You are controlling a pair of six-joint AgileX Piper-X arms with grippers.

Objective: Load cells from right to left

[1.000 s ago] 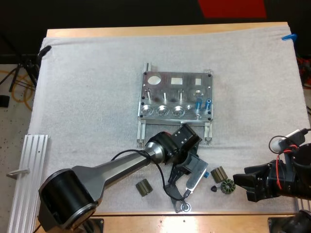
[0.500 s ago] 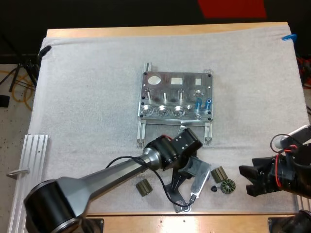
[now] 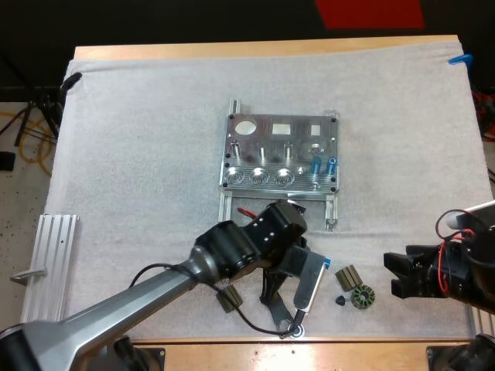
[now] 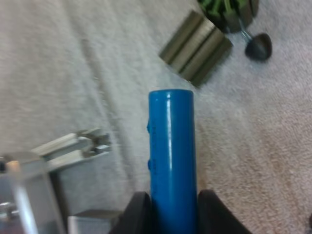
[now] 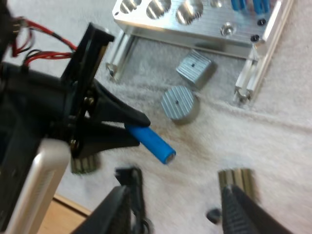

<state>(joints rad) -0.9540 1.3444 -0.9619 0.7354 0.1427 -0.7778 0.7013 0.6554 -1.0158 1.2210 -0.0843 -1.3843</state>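
1. Centrally, a machined metal fixture (image 3: 280,153) sits on the worktop's nubby white mat (image 3: 139,154).
2. Nearer, the left claw (image 4: 171,217) pinches a blue cylinder (image 4: 171,156) by its base, just in front of the fixture.
3. Off right, the right claw (image 5: 178,209) gapes wide, touching nothing.
4. Smooth and glossy, the cylinder hangs over the mat near a ribbed dark part (image 4: 196,48).

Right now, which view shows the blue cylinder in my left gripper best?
The left wrist view: the blue cylinder is close up and unobstructed, clamped in the left gripper. In the right wrist view it pokes out of that gripper at an angle; in the high view its blue tip peeks past the gripper.
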